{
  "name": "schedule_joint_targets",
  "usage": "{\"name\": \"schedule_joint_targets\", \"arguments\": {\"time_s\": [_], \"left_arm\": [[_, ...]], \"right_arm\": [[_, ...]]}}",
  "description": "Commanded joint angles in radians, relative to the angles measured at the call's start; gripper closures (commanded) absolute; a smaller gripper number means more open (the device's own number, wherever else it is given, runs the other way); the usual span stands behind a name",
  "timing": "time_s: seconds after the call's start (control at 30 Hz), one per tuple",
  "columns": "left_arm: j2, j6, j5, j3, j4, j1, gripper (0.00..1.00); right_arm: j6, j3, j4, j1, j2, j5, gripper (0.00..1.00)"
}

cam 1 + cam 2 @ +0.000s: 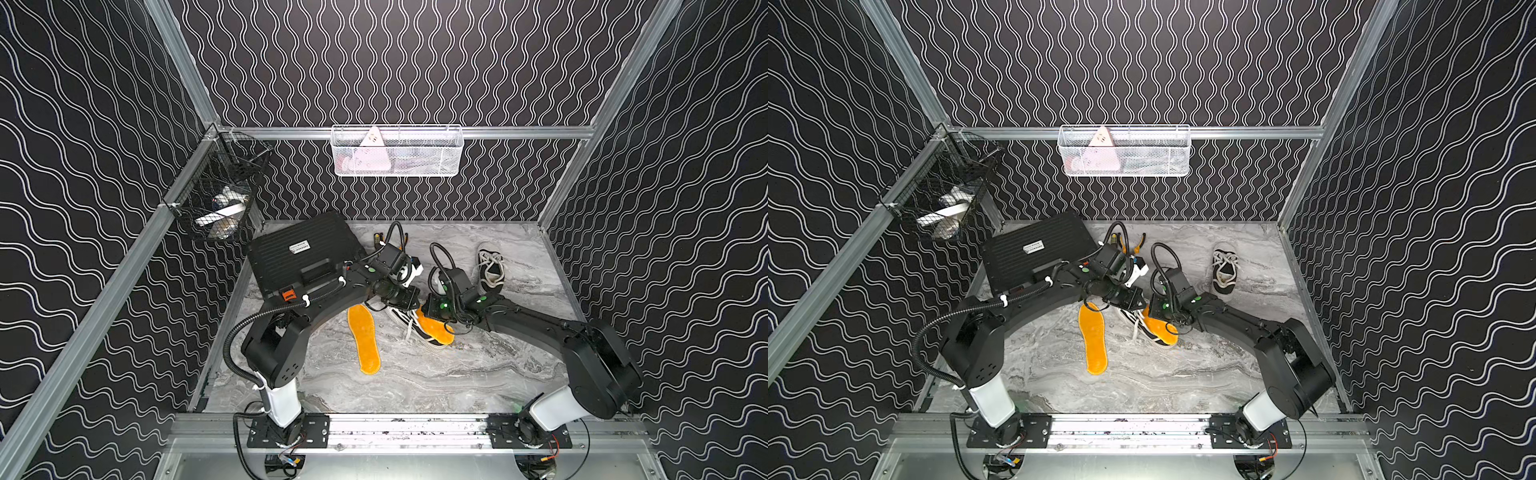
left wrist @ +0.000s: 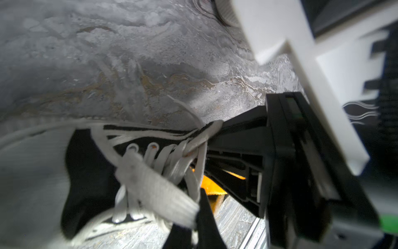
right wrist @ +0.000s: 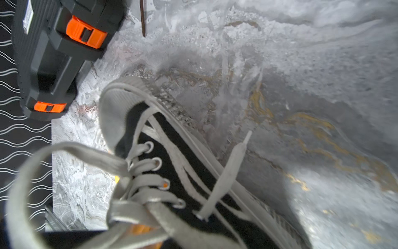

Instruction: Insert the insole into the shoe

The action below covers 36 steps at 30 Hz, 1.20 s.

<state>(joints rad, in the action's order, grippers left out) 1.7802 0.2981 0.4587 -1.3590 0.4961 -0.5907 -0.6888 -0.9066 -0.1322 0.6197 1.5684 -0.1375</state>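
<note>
Grey marbled tabletop (image 1: 457, 374), enclosed by black walls (image 1: 83, 166) printed with white wavy lines. Both top views give the whole layout:
- a white mesh basket (image 1: 397, 168) hangs on the back rail;
- a black wire basket (image 1: 216, 195) hangs at the left corner;
- a ribbed black tool case (image 1: 301, 255) lies at the back left;
- a second shoe (image 1: 490, 268) stands at the back right;
- a second insole (image 1: 364, 338), flat, orange and foot-shaped, lies alone near the centre.

The shoe (image 1: 409, 328) is a black canvas sneaker with white stripes and a pale rubber sole, and it lies at the centre between the two arms. The insole (image 1: 436, 330) sits partly inside it, its rounded orange end projecting from the opening. The left gripper (image 1: 408, 300) is over the lacing and the right gripper (image 1: 428, 311) is over the insole.

Only the left wrist view shows the orange sheet between the right gripper's dark fingers (image 2: 237, 129), which pinch it. In the same view a broad woven lace (image 2: 155, 189) rests against one black finger (image 2: 204, 220) of the left gripper. That gripper's jaws are pressed together, but whether they clamp the lace cannot be told.

The right wrist view shows the ribbed toe cap (image 3: 116, 107), the metal-rimmed eyelets (image 3: 158, 163) and the case's orange latches (image 3: 86, 35).
</note>
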Motion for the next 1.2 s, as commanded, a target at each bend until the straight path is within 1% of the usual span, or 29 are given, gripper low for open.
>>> {"name": "schedule_joint_targets", "arguments": {"time_s": [0.0,0.03,0.1,0.2,0.27,0.33,0.47,0.53,0.6,0.67,0.77,0.9,0.97,1.07,1.17], "left_arm": [[-0.015,0.029,0.06,0.004,-0.057,-0.001,1.0],[-0.011,0.023,0.061,0.005,-0.057,-0.001,1.0],[-0.009,0.025,0.037,0.011,-0.053,0.0,1.0],[-0.015,0.046,-0.002,0.033,-0.065,0.013,1.0],[-0.025,0.071,-0.026,0.052,-0.086,0.024,1.0],[-0.034,0.087,-0.058,0.065,-0.098,0.027,1.0],[-0.048,0.103,-0.111,0.081,-0.114,0.028,1.0],[-0.049,0.106,-0.128,0.086,-0.119,0.028,1.0],[-0.05,0.112,-0.124,0.096,-0.136,0.028,1.0],[-0.048,0.118,-0.121,0.103,-0.148,0.027,1.0],[-0.047,0.122,-0.124,0.109,-0.156,0.025,1.0],[-0.05,0.108,-0.133,0.102,-0.151,0.013,1.0],[-0.047,0.094,-0.155,0.089,-0.133,-0.003,1.0],[-0.045,0.085,-0.17,0.081,-0.123,-0.024,1.0],[-0.044,0.082,-0.167,0.079,-0.126,-0.035,1.0]], "right_arm": [[-0.034,-0.009,0.115,-0.001,0.027,0.019,0.89],[-0.037,-0.009,0.133,0.001,0.035,0.011,0.89],[-0.033,-0.027,0.128,0.0,0.044,-0.008,0.84],[0.002,-0.046,0.043,0.0,0.025,0.008,0.7],[0.024,-0.036,-0.021,-0.003,-0.012,0.043,0.61],[0.051,-0.027,-0.088,-0.007,-0.056,0.07,0.53],[0.099,-0.013,-0.225,-0.02,-0.15,0.122,0.45],[0.119,-0.001,-0.273,-0.026,-0.194,0.152,0.43],[0.138,0.006,-0.322,-0.039,-0.22,0.151,0.44],[0.153,0.009,-0.364,-0.049,-0.23,0.132,0.48],[0.157,0.018,-0.377,-0.05,-0.224,0.085,0.54],[0.139,0.024,-0.331,-0.05,-0.198,0.004,0.69],[0.118,0.025,-0.292,-0.049,-0.186,-0.031,0.75],[0.095,0.013,-0.256,-0.046,-0.167,-0.069,0.8],[0.089,-0.004,-0.245,-0.041,-0.145,-0.069,0.83]]}}
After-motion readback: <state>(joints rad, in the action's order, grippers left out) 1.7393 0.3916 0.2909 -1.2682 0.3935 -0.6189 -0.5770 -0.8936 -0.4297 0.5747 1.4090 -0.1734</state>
